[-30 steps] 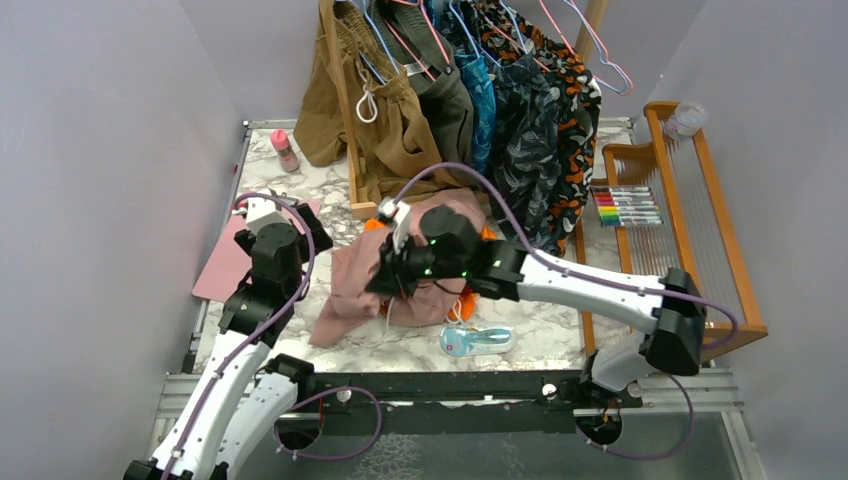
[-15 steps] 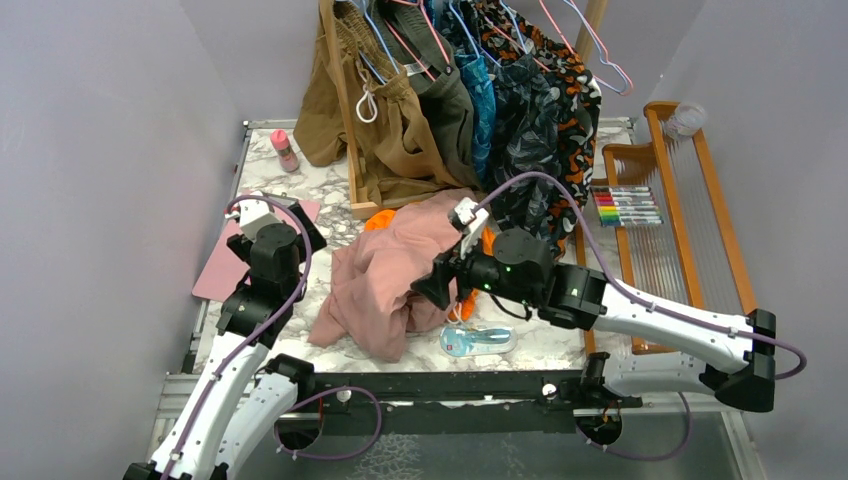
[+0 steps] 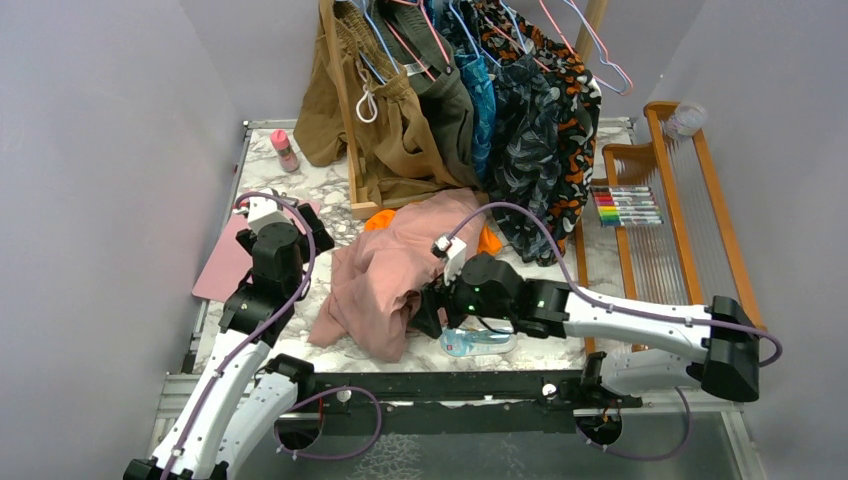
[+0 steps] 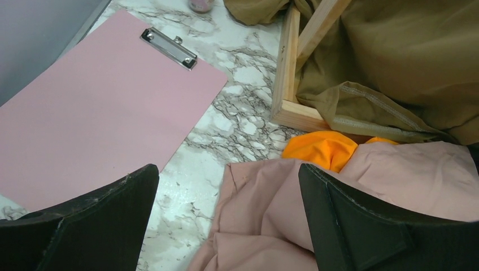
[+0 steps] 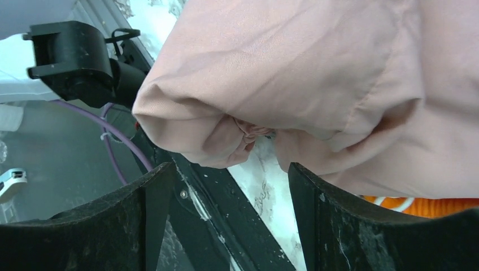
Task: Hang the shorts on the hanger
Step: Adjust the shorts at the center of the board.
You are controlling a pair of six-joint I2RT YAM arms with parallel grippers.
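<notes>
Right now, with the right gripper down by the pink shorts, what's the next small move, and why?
Probably ease the right gripper forward and close on the bunched fold of the shorts. Its jaws stand open and empty, with that fold just ahead of the gap, so a short advance should give a grip.

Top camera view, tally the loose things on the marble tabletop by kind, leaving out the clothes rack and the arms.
Garments: 2, the dusty pink shorts and an orange garment
Bottles: 1, a small pink bottle
Packages: 1, a flat blue-and-clear plastic package
Clipboards: 1, the pink clipboard
Total: 5
</notes>
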